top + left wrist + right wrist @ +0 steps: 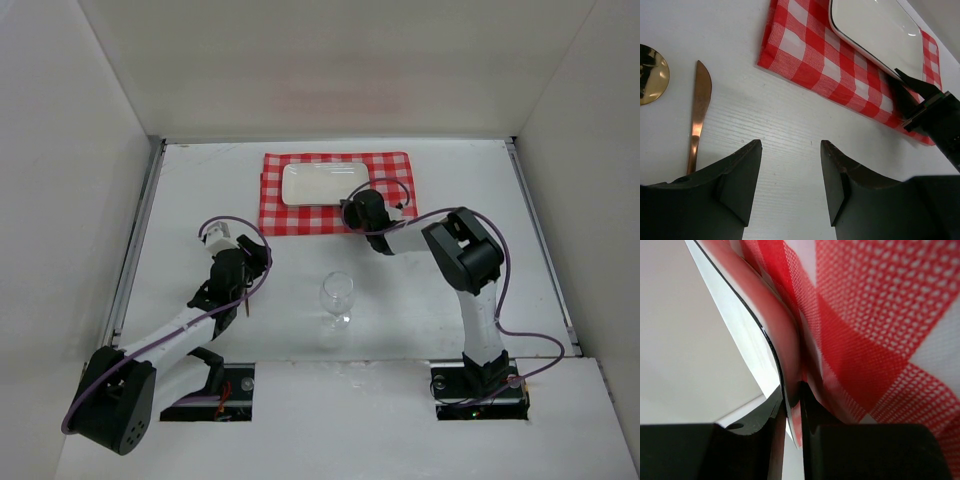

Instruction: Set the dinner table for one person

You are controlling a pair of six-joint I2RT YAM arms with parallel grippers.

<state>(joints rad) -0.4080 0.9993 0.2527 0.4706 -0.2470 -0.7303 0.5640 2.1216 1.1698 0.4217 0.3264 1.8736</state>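
- White rectangular plate (pixel 322 183): lies on the red-and-white checked cloth (pixel 385 215), over the cloth's left and far part. The cloth's right end is bare.
- Plate's long axis runs left-right, parallel to the cloth's long sides. Neither end reads as a "front", so it points no particular way.
- Right claw (pixel 792 410): closed on the plate's rim at the corner nearest the cloth's middle. The wrist view shows the rim pinched between both fingers. Cloth weave sits tight against the outer finger; cannot tell whether any cloth is caught too, or whether the plate is lifted.
- Judgement: the move in hand is centring the plate. It sits left of the cloth's centre, so the shift would run rightward along its long axis. The right arm is the nearer one and already has it.
- Left claw (pixel 791 165): jaws apart and holding nothing, off the cloth's near left corner and well apart from the plate.
- Copper-coloured knife (pixel 700 110): flat on the dinner table (pixel 200 190), left of the cloth, blade tip pointing toward the far side.
- Wine glass (pixel 337 296): upright, on the near side of the cloth, apart from it.
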